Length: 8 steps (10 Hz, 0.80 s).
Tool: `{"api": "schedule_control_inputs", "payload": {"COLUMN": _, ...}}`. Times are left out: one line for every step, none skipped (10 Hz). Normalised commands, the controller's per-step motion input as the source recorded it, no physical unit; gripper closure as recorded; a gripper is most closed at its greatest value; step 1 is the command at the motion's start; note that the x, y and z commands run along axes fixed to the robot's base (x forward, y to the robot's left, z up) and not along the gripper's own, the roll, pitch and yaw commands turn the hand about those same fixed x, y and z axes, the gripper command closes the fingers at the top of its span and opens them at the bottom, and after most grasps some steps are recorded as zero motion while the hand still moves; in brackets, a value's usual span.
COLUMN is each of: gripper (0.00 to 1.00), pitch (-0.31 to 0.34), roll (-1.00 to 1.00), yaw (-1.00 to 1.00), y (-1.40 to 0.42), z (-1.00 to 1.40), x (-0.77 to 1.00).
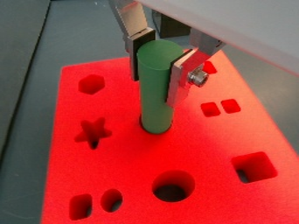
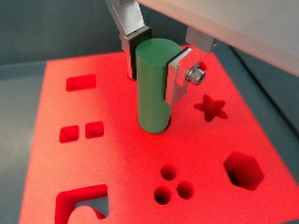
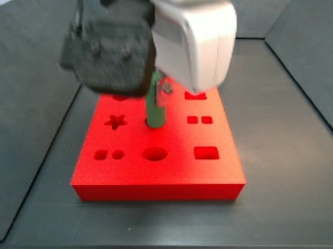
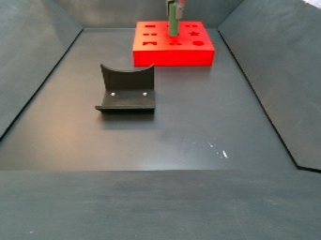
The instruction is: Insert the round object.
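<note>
My gripper (image 1: 160, 66) is shut on the round object, a long green cylinder peg (image 1: 155, 96), gripping it near its top end between the silver fingers. The peg stands upright over the middle of the red block (image 1: 222, 140). Its lower end meets the block at a dark-rimmed round hole; how deep it sits I cannot tell. Both wrist views show this, with the peg (image 2: 153, 87) and gripper (image 2: 158, 66) over the block (image 2: 117, 157). In a side view the peg (image 3: 155, 109) shows below the arm on the block (image 3: 156, 180). The peg (image 4: 172, 17) also shows far off.
The block has other holes: a star (image 1: 93, 131), a hexagon (image 1: 91, 84), a larger round hole (image 1: 173, 185), a square (image 1: 253, 166) and two small squares (image 1: 221, 108). A dark grey curved holder (image 4: 126, 92) stands on the dark floor in front of the block (image 4: 175, 58).
</note>
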Motion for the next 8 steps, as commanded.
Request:
{"api": "schedule_control_inputs", "payload": {"gripper": 1.00, "pitch": -0.013, "roll": -0.12, "yaw": 0.00, "y": 0.14, "z": -0.72, "x": 0.28}}
{"api": "schedule_control_inputs", "payload": {"gripper": 1.00, "pitch": -0.009, "roll": -0.19, "yaw": 0.00, "y": 0.22, "z": -0.75, "x": 0.30}}
{"api": "schedule_control_inputs", "payload": {"gripper": 1.00, "pitch": -0.001, "roll": -0.18, "yaw": -0.02, "y": 0.23, "z": -0.77, "x": 0.27}}
{"api": "schedule_control_inputs", "payload": {"gripper": 1.00, "pitch": 0.000, "roll": -0.12, "yaw": -0.01, "y": 0.18, "z": -0.80, "x": 0.24}}
{"api": "schedule_control_inputs", "payload": {"gripper": 1.00, "pitch": -0.004, "roll": -0.01, "yaw": -0.01, "y": 0.05, "z": -0.75, "x": 0.15}}
{"api": "schedule_control_inputs", "payload": {"gripper": 1.00, "pitch": 0.000, "roll": 0.00, "yaw": 0.00, "y": 0.00, "z": -0.35, "x": 0.00}}
{"api": "schedule_control_inputs", "payload": {"gripper": 1.00, "pitch": 0.000, "roll": 0.03, "yaw": 0.00, "y": 0.00, "z": -0.05, "x": 0.00}}
{"api": "schedule_control_inputs", "payload": {"gripper": 1.00, "pitch": 0.000, "roll": 0.00, "yaw": 0.00, "y": 0.00, "z": 0.00, "x": 0.00}}
